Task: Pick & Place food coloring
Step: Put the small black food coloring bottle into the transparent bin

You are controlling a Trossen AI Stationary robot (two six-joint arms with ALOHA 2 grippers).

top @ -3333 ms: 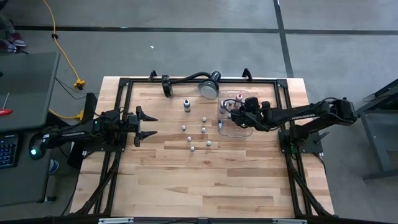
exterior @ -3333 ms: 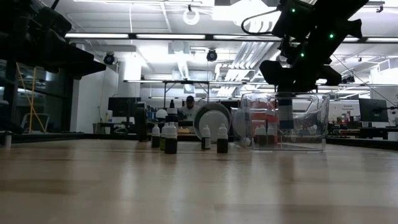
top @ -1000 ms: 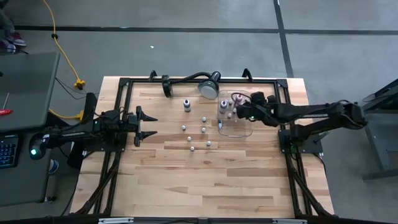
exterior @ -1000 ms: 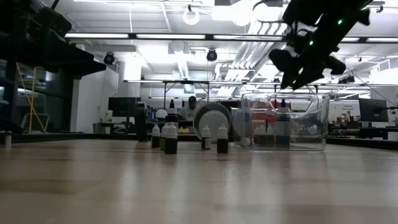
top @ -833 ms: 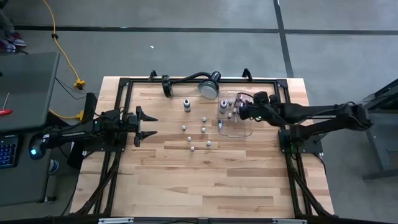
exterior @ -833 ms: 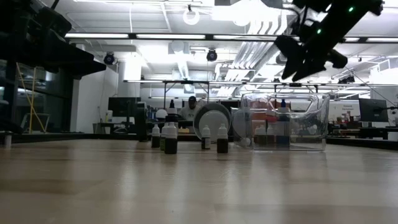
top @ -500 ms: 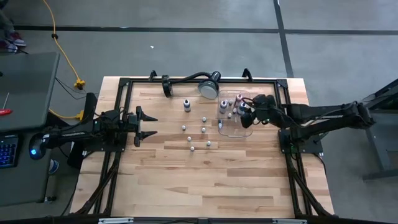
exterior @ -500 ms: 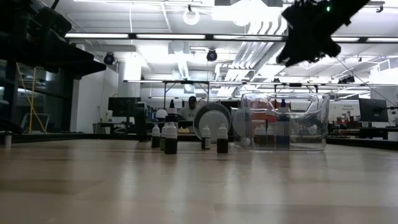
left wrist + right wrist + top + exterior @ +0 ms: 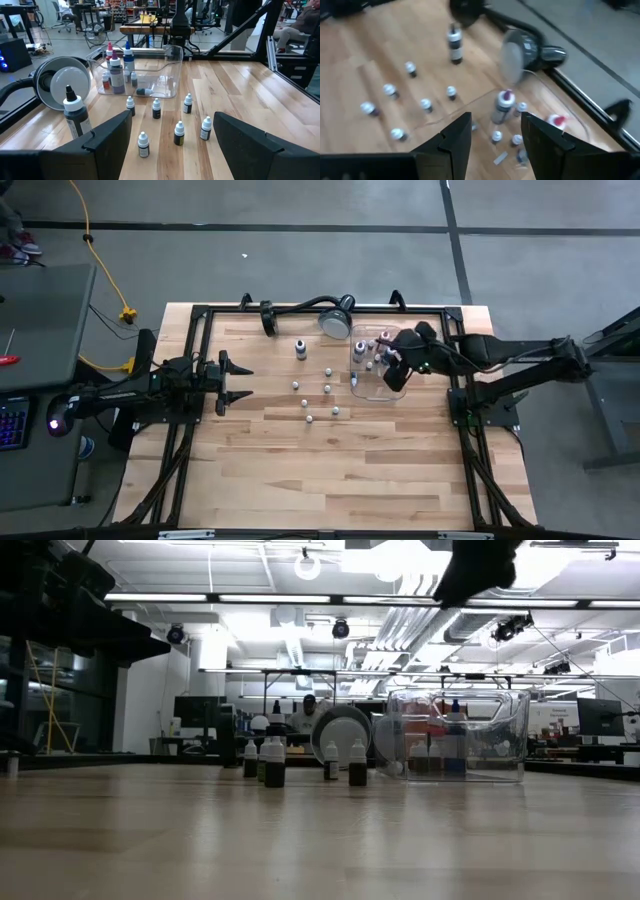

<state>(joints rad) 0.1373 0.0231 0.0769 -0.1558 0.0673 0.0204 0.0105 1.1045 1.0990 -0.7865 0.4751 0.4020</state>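
Note:
Several small white-capped food coloring bottles (image 9: 318, 392) stand upright on the wooden table, with one larger bottle (image 9: 300, 348) behind them. More bottles (image 9: 116, 75) stand or lie in the clear plastic tray (image 9: 378, 380) at the far right. My right gripper (image 9: 392, 360) hangs high over the tray, open and tipped downward, with nothing between its fingers (image 9: 455, 142). In the low view it shows only at the top edge (image 9: 480, 565). My left gripper (image 9: 235, 380) waits open at the table's left, pointing level at the loose bottles (image 9: 172, 127).
A round silver lamp head (image 9: 336, 323) on a black gooseneck lies at the table's far edge, just left of the tray. A black frame rail (image 9: 300, 308) runs along the table's edges. Bare wood (image 9: 330, 480) covers the near half.
My right gripper has risen from just over the tray's rim to well above it, rolling and tipping further downward as it went. Its fingers stay apart. The large blue bottle it held now stands in the tray, and the bottles on the table have not moved.

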